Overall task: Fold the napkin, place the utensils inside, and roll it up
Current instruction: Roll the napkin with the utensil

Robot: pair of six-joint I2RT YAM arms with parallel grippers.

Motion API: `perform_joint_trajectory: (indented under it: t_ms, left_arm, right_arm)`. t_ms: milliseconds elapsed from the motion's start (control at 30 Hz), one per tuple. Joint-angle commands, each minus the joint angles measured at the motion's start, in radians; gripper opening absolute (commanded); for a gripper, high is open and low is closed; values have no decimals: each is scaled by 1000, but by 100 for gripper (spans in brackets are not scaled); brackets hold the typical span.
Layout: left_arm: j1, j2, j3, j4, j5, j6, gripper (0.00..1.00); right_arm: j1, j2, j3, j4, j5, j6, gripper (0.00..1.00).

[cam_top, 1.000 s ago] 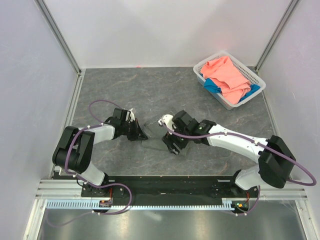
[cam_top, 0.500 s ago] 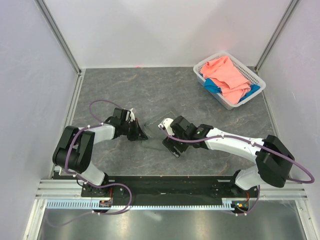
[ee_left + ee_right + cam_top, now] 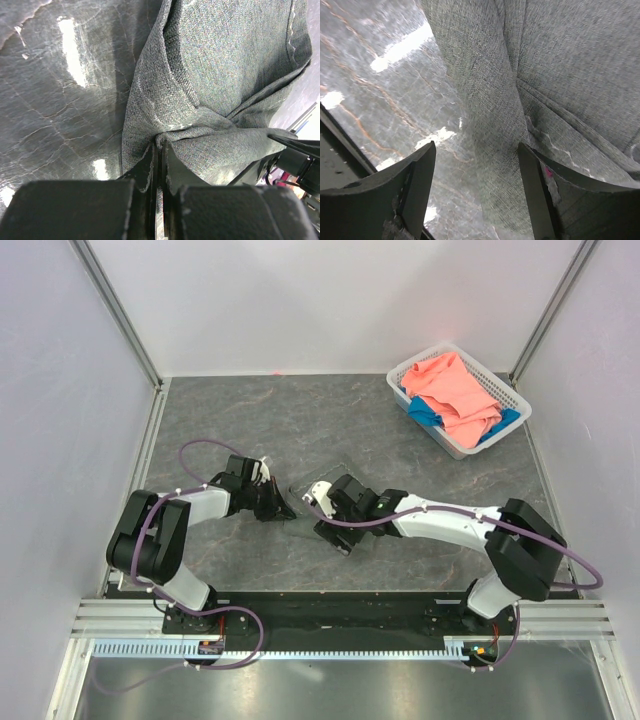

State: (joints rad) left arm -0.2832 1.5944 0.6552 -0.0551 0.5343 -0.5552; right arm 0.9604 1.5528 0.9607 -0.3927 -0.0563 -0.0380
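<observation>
The task looks to be at an early stage. The left gripper (image 3: 159, 145) is clamped on a bunched fold of the thin dark grey woven napkin (image 3: 220, 75). The cloth lies creased and rucked at mid-table between the two arms, with no tidy fold yet. The right gripper (image 3: 477, 150) stands with jaws apart, astride one edge of it. No utensils show in any view, so placing them and rolling are still to do.

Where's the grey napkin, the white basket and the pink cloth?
napkin (image 3: 230, 65): left wrist view, on its flat middle.
basket (image 3: 460, 448): top view, on its near corner wall.
pink cloth (image 3: 455, 390): top view, on its middle.
</observation>
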Motion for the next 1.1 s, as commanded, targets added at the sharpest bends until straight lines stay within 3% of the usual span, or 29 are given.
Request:
perform_joint_trajectory:
  t_ms: [0, 433, 600, 767, 1067]
  left_arm:
    - [-1, 29, 0, -52, -40, 63, 2]
    - [-1, 22, 1, -58, -43, 66, 2]
    - [-1, 18, 1, -68, -54, 67, 2]
    - [-1, 18, 7, -72, -60, 72, 2]
    - [1, 29, 7, -83, -72, 75, 2]
  right_arm:
    - [6, 53, 39, 35, -11, -37, 74]
    - [0, 139, -10, 48, 18, -53, 63]
    - [-6, 170, 10, -29, 77, -14, 58]
    - [-6, 142, 10, -101, 179, 36, 59]
    - [-9, 158, 69, -204, 219, 65, 59]
